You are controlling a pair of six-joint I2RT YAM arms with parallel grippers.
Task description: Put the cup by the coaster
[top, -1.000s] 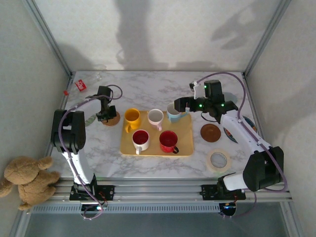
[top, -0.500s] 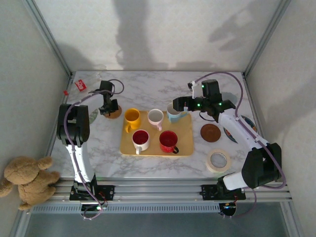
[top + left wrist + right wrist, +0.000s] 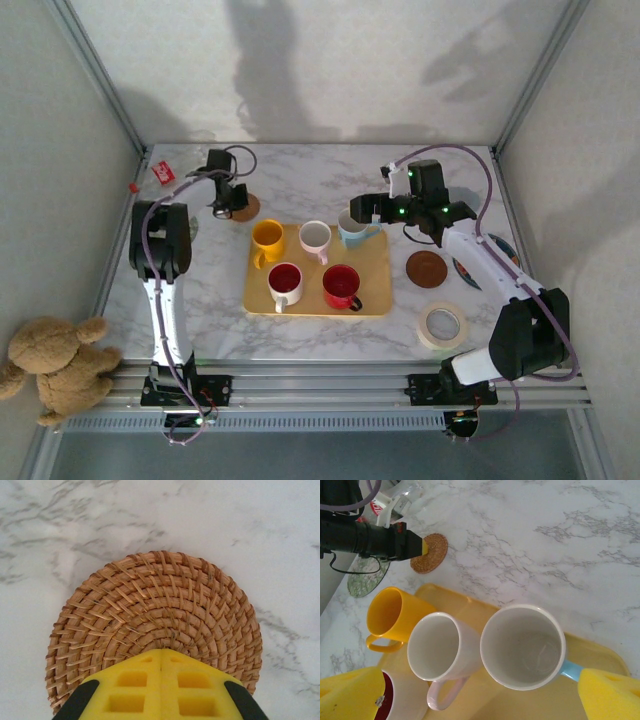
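- Held well above the cup, the right gripper is spread wide. No contact is seen, so this is judged a set-up for a grasp.
- The cup is found in the tray's far right corner, just beside the white cup.
- The left gripper is pressed together, its tip laid on the woven coaster, probably to steady or shift it.
- Open marble is noted beyond the tray's far edge.
- A brown coaster is noted right of the tray, with room around it.
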